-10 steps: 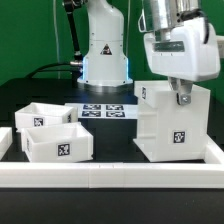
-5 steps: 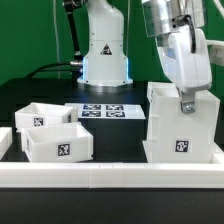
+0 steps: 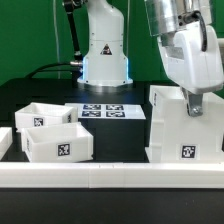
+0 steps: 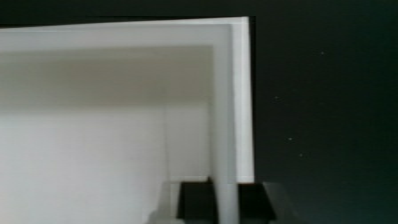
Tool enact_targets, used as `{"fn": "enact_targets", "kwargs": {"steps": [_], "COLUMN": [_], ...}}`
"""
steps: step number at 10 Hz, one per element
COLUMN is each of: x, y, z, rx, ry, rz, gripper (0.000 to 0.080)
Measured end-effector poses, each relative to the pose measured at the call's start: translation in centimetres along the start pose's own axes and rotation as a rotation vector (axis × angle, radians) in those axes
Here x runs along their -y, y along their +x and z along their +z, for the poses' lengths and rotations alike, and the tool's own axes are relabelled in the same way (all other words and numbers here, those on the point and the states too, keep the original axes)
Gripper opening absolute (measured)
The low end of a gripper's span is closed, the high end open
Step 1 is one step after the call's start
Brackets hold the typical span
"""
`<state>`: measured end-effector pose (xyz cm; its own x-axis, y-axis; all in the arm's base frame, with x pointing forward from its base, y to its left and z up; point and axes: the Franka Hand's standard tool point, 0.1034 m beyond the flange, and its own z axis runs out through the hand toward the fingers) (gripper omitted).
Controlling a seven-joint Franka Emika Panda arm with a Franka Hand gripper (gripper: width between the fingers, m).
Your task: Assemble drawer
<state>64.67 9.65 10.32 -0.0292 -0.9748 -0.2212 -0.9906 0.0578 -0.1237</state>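
Note:
The large white hollow housing [image 3: 185, 125] stands at the exterior view's right, by the front rail, with a tag on its front face. My gripper [image 3: 192, 104] is shut on the housing's top wall edge. In the wrist view the thin white wall [image 4: 235, 110] runs between my two dark fingertips [image 4: 199, 200], with the housing's hollow inside beside it. Two smaller white trays [image 3: 36, 118] [image 3: 60, 143] sit side by side at the exterior view's left, each with a tag.
The marker board [image 3: 106, 111] lies flat at the back middle, before the robot base [image 3: 103, 55]. A long low white rail [image 3: 110, 172] runs along the front edge. Dark table shows between the trays and the housing.
The housing, held in my gripper, has slid toward the exterior view's right and turned a little; its front tag has moved right and lower. The trays have not moved.

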Motion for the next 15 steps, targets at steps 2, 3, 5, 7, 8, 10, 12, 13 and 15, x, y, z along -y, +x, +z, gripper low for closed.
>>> {"fn": "enact_targets", "kwargs": {"steps": [2, 3, 5, 7, 8, 10, 12, 13, 15], "x": [0.1, 0.1, 0.1, -0.2, -0.7, -1.6, -3.8, -4.2, -4.2], "y": [0.0, 0.0, -0.1, -0.2, -0.3, -0.5, 0.2, 0.6, 0.4], "z": [0.2, 0.2, 0.2, -0.5, -1.0, -2.3, -4.0, -4.2, -4.0], "rx": [0.002, 0.003, 0.003, 0.004, 0.008, 0.012, 0.009, 0.009, 0.01], "ry": [-0.009, -0.009, -0.008, -0.011, -0.023, -0.031, -0.04, -0.043, -0.044], "rz": [-0.001, -0.01, -0.018, -0.095, -0.146, -0.253, -0.376, -0.43, -0.442], "gripper": [0.0039, 0.0039, 0.028, 0.0415, 0.0582, 0.0629, 0.0645, 0.0649, 0.0649]}}
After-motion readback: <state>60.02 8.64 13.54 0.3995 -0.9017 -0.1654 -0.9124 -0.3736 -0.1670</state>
